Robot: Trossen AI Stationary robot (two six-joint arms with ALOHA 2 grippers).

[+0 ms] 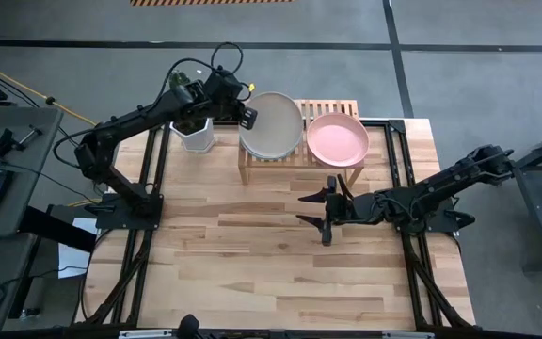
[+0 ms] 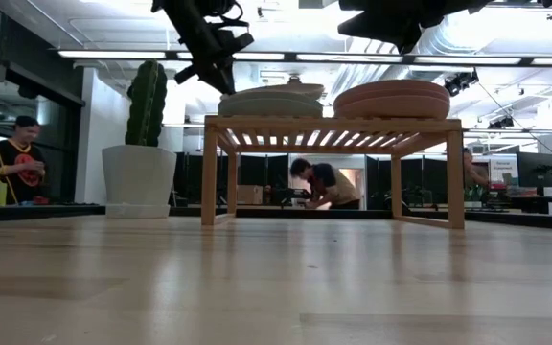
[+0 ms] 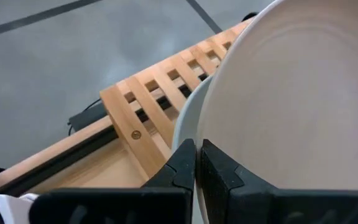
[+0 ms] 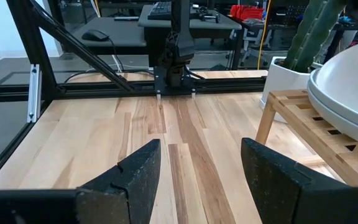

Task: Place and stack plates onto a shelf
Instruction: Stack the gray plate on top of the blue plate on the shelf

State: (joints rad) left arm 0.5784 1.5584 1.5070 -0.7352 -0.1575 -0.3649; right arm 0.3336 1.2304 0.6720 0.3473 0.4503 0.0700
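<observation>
While the right fingers [image 1: 320,213] gape over bare table [image 1: 252,273], left fingers [image 1: 248,117] clamped on beige plate [image 1: 273,122] atop shelf [image 1: 323,106].

You will find no legible text, label, brand, number or sign in any view. The hazard-striped floor strip [image 1: 210,2] at the top edge of your high view carries only diagonal bars. The emblem on the dark shirt [image 2: 29,171] of the person at the left of your low view is too small to read.
</observation>
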